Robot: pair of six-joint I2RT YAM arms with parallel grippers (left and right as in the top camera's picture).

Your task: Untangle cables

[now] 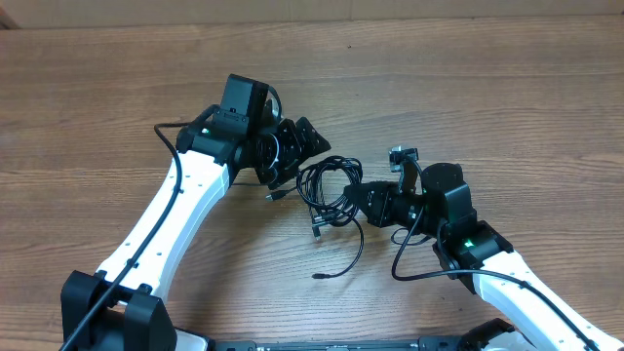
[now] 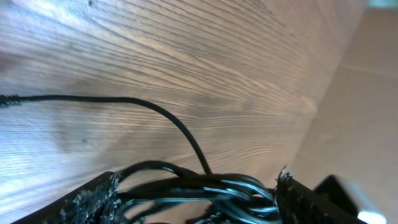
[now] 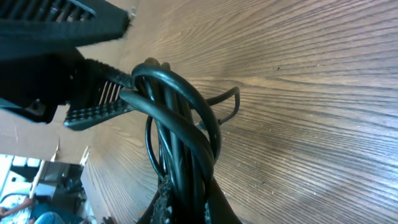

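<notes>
Overhead, the cables (image 1: 330, 193) hang as one loose coil over mid-table. The coil is held by the right gripper, beside the open left one. One strand (image 1: 353, 255) curls toward the near edge and ends in a small plug (image 1: 319, 277). The left wrist view shows the left gripper (image 2: 198, 182) standing wide apart, with several strands lying between its fingers (image 2: 93, 202) and one running off left over the wood. The right wrist view shows the right gripper (image 3: 185, 206) clamped on the bundle, which rises from it in a tight loop touching a ribbed pad (image 3: 93, 112) of the left gripper. The table (image 1: 487, 78) is wood-grained.
</notes>
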